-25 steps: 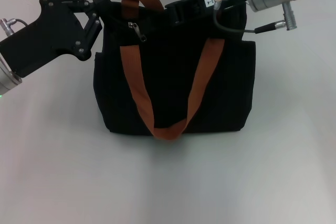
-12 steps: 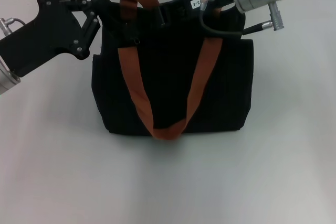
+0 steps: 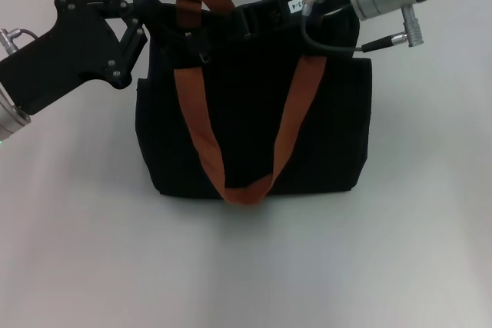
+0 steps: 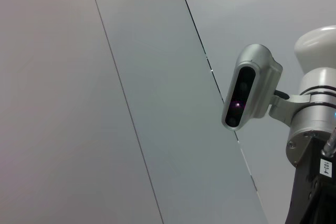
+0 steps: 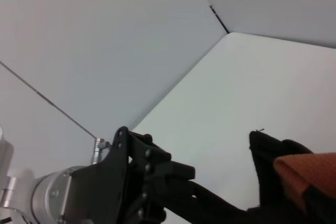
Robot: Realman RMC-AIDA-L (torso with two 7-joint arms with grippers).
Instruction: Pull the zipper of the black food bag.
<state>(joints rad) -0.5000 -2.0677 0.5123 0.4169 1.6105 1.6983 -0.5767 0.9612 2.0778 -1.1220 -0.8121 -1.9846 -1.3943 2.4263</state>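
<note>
You had the black food bag [image 3: 254, 128] standing near the desk's [image 3: 384, 266] far edge, its zipper [image 3: 202, 57] by the far-left top corner. Your left claw [image 3: 150, 7] gripped that corner; I couldn't tell the right claw's state.

A lab-like test cell — bare white table [image 3: 323, 266], plain grey panelled walls [image 4: 157, 103].
</note>
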